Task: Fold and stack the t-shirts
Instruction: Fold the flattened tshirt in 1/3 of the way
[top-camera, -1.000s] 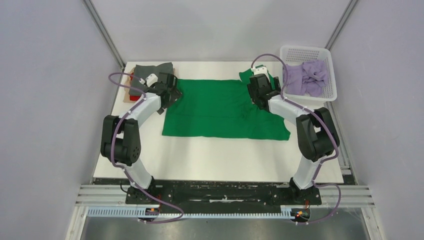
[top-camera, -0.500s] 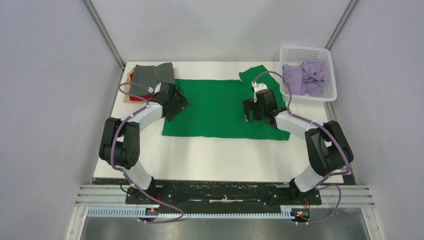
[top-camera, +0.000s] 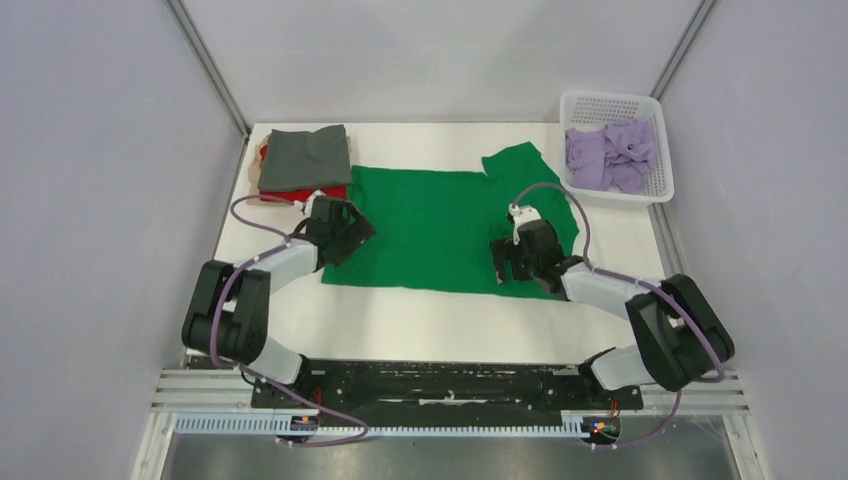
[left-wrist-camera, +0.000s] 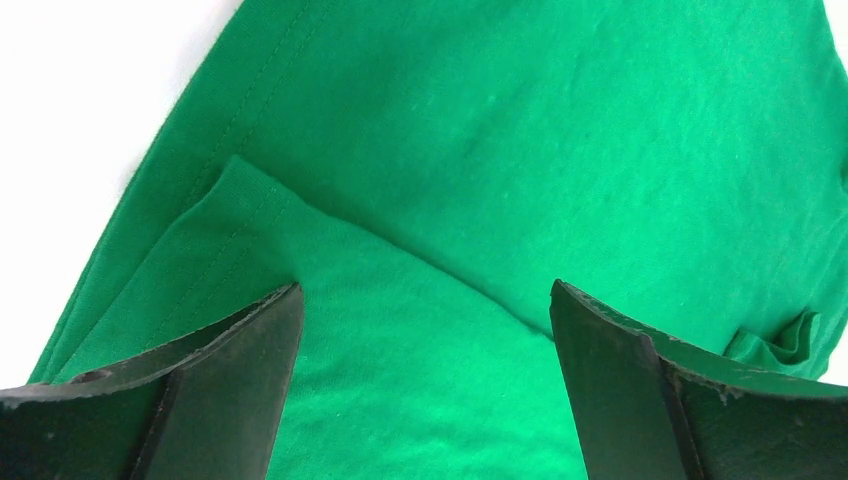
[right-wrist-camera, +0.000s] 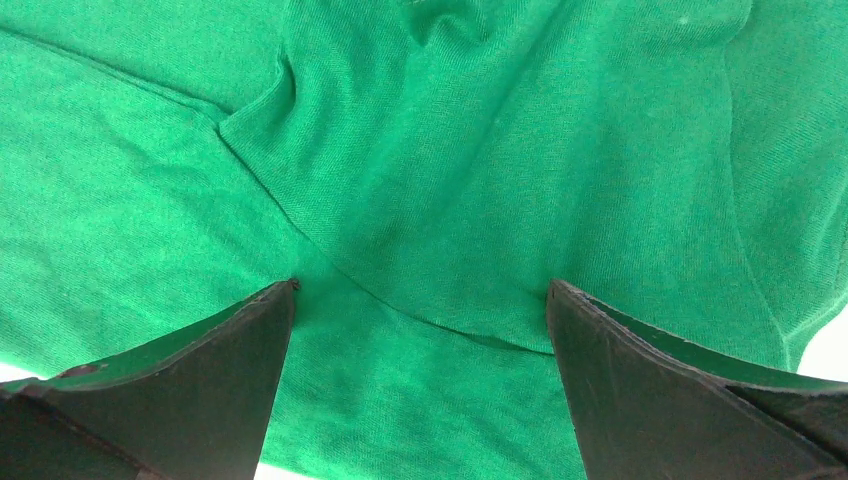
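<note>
Lying on tabletop (top-camera: 440, 320): green shirt (top-camera: 430, 225), spread out
Left gripper (left-wrist-camera: 425, 288): released, above shirt's left edge
Right gripper (right-wrist-camera: 421, 283): released, above right side

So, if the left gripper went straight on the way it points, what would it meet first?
Likely the green t-shirt: its cloth fills the gap ahead of the left gripper, though depth is unclear.

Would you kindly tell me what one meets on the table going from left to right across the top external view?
stack of folded t-shirts, dark grey on top → green t-shirt, spread flat → white basket holding crumpled lilac cloth
</note>
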